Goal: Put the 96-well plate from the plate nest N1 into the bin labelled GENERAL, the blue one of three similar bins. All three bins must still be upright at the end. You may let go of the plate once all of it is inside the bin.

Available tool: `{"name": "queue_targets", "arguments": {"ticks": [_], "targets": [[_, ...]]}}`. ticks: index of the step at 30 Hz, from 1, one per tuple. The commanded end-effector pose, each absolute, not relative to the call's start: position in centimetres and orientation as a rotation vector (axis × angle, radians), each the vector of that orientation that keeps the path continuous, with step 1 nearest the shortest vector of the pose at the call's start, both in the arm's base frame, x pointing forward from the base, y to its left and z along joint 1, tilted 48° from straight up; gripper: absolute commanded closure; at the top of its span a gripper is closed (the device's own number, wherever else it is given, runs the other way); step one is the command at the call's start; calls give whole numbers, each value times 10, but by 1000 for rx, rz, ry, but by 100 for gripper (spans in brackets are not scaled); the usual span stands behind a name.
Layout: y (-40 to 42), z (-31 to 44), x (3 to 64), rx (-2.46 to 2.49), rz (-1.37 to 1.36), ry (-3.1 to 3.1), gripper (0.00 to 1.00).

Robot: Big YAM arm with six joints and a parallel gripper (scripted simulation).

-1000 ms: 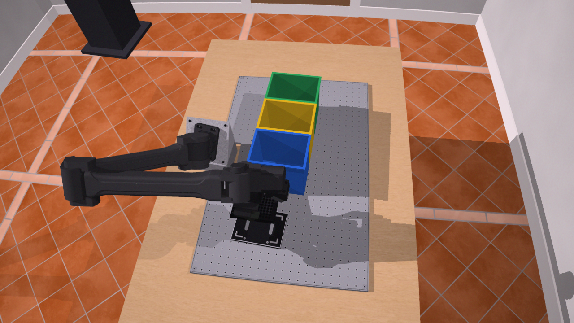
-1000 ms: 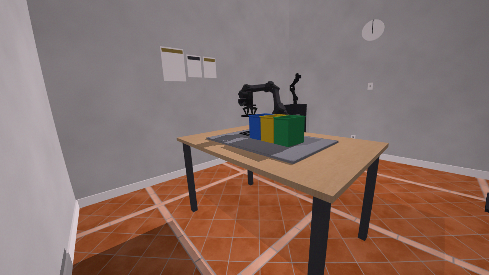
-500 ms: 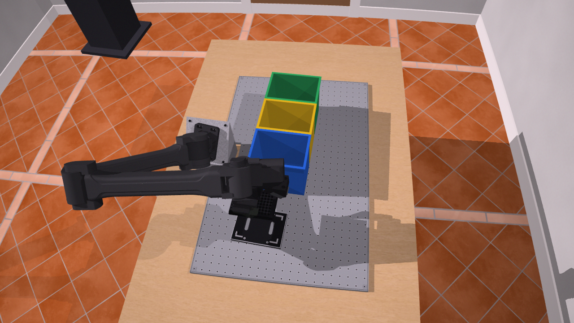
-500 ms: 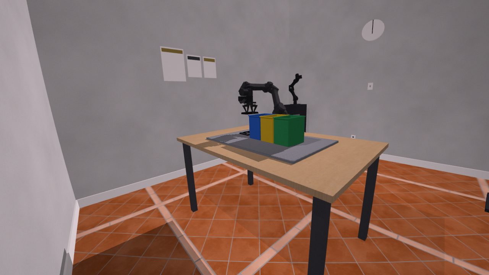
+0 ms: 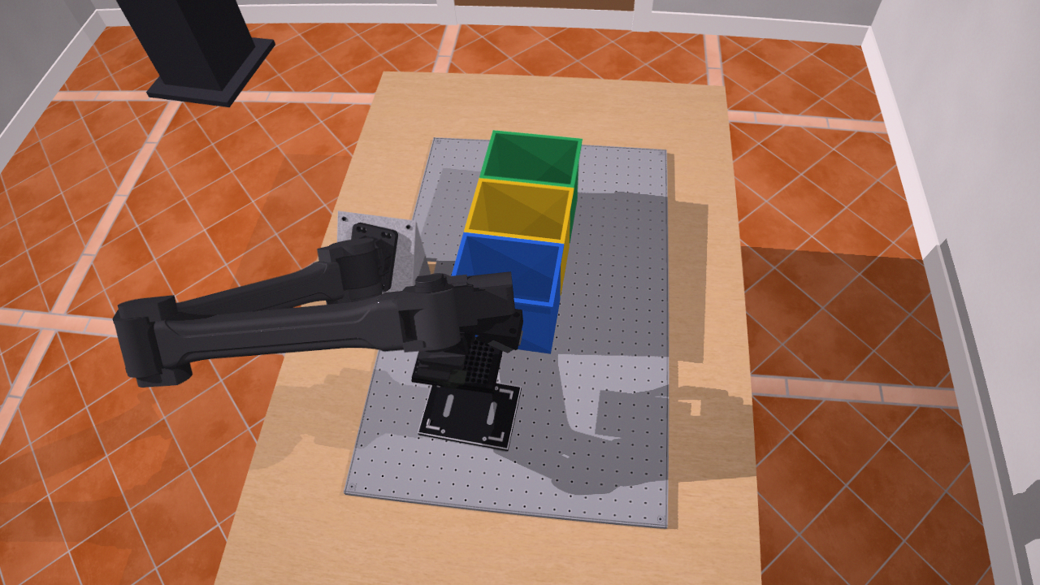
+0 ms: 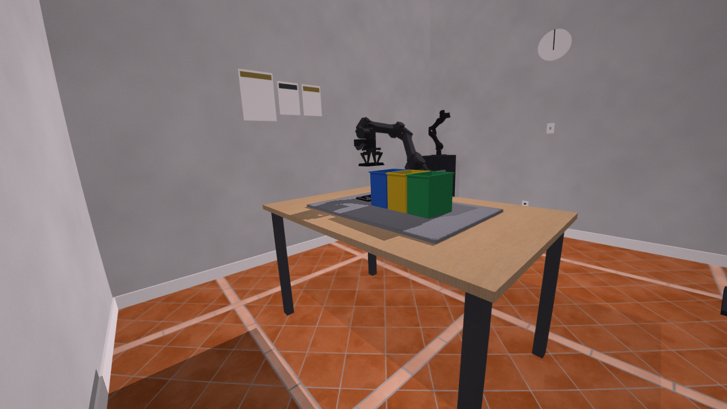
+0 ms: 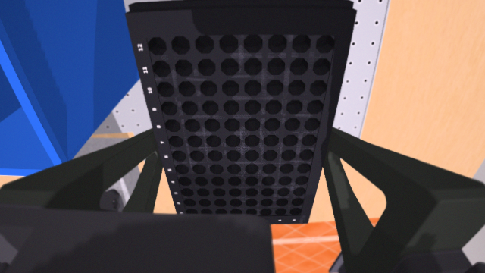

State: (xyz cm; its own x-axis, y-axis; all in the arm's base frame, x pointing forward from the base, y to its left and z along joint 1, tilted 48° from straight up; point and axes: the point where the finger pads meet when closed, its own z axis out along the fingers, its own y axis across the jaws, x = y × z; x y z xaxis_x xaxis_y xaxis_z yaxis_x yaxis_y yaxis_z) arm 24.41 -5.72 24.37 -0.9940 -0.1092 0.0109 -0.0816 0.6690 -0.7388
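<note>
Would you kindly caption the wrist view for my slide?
Gripper fingers clamp the black 96-well plate by its long edges, blue bin alongside.
</note>
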Motion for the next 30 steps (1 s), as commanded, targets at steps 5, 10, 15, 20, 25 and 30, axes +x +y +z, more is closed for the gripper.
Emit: {"name": "queue_targets", "arguments": {"ticks": [5, 10, 15, 20, 25, 30], "targets": [[-47, 264, 252, -111, -1234, 2817, 100], [-41, 267, 254, -113, -1225, 2807, 100], [-45, 265, 251, -96, -1231, 2815, 100], [-45, 265, 251, -96, -1231, 2815, 100], [-45, 265, 251, -96, -1231, 2815, 100], [-45, 265, 251, -97, -1231, 2815, 100]]}}
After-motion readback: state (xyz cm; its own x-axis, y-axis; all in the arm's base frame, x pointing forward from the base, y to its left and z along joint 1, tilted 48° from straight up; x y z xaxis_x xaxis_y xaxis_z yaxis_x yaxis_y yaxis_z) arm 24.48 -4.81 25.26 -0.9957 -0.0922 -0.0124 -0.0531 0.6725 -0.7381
